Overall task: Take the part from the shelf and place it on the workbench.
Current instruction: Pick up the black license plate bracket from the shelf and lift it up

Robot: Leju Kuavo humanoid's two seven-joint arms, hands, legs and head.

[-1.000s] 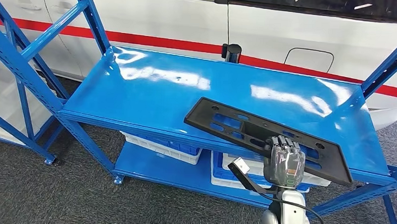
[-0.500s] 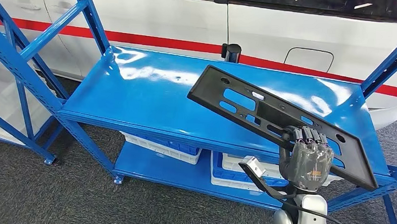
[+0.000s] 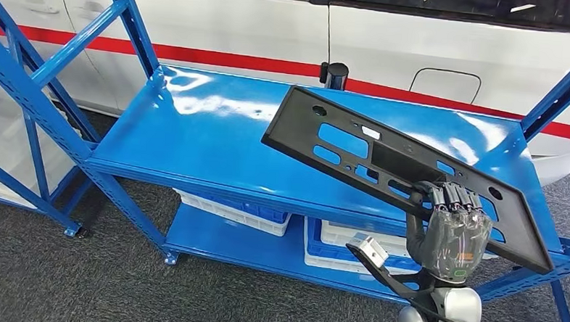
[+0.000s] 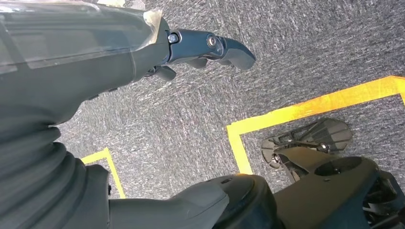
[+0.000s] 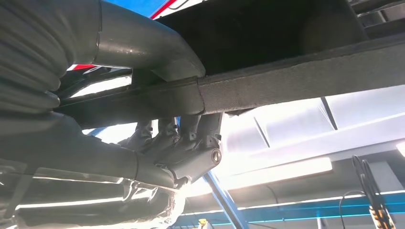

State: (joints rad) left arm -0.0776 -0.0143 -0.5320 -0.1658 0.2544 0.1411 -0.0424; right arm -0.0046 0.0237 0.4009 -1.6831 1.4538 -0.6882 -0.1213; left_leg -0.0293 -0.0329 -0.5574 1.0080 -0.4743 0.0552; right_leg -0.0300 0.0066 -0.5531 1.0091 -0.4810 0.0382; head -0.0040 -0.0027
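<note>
Now we have the right hand (image 3: pixel 447 230) gripping the near long edge of the black part (image 3: pixel 383 165), fingers (image 3: pixel 454 199) curled over the top face and the thumb (image 5: pixel 143 47) pressed under the rim in the right wrist view. The part stretches away from the hand, far end tilted up, off the top board of the blue shelf (image 3: pixel 218 129). We judge the lift is underway and the carry to the workbench comes next; no workbench is visible.

To do it well we should hold the grip tight, since most of the plate hangs out beyond the hand and could twist or slip. We should also pull back so the far corner misses the shelf upright (image 3: pixel 553 100) beside the hand.

The left hand (image 4: pixel 200 47) hangs over grey carpet (image 4: pixel 296 47) with yellow tape lines (image 4: pixel 305 107), nothing held; we cannot tell its finger spread.

Beyond the shelf sits a white vehicle (image 3: pixel 273 30) with a red stripe; white crates (image 3: pixel 229 211) sit on the lower board.
</note>
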